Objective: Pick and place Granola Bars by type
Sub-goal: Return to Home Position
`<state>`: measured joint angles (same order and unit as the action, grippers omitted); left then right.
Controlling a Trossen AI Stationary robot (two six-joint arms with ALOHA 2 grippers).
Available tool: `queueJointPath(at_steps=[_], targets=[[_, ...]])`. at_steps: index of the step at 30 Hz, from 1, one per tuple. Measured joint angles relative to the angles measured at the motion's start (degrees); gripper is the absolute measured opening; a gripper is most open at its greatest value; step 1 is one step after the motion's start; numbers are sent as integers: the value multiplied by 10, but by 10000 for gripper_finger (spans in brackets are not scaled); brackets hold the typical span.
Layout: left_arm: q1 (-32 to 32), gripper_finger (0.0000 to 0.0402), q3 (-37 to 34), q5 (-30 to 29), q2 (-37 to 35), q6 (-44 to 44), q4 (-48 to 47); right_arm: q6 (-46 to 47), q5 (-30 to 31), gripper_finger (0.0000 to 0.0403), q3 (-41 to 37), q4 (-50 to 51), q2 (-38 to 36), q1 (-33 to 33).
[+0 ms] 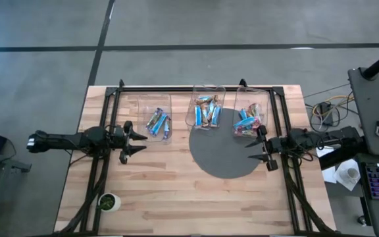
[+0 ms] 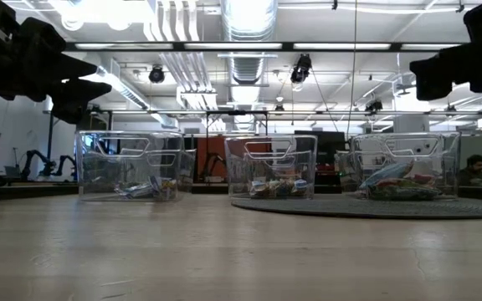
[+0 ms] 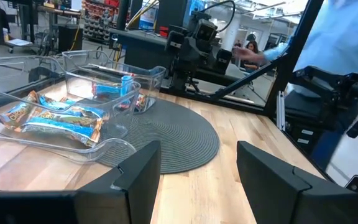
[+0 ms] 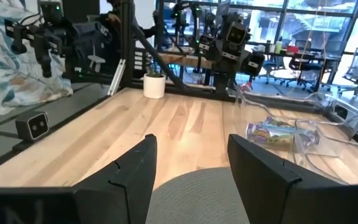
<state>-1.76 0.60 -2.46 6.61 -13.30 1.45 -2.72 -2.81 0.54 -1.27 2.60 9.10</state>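
Observation:
Granola bars lie in three clear bins along the table's far side. The left bin (image 1: 157, 120) holds bright blue bars (image 3: 61, 120). The middle bin (image 1: 206, 111) holds blue and tan bars. The right bin (image 1: 252, 118) holds multicoloured and blue bars (image 4: 277, 132). My left gripper (image 1: 137, 141) hovers open above the table, just near of the left bin. My right gripper (image 1: 256, 149) hovers open over the grey mat's right edge, just near of the right bin. Neither holds anything.
A round dark grey mat (image 1: 226, 153) lies under the middle and right bins. A small white pot with a green plant stands at the table's near left corner. Black frame rails (image 1: 196, 87) run along the far edge and sides. People show beyond the table.

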Motion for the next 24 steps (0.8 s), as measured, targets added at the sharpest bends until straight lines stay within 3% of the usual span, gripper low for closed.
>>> queueJointPath(at_steps=[24], targets=[[0,193,0,0,0,0,-1,2,-1,187,0,-1,9,0]])
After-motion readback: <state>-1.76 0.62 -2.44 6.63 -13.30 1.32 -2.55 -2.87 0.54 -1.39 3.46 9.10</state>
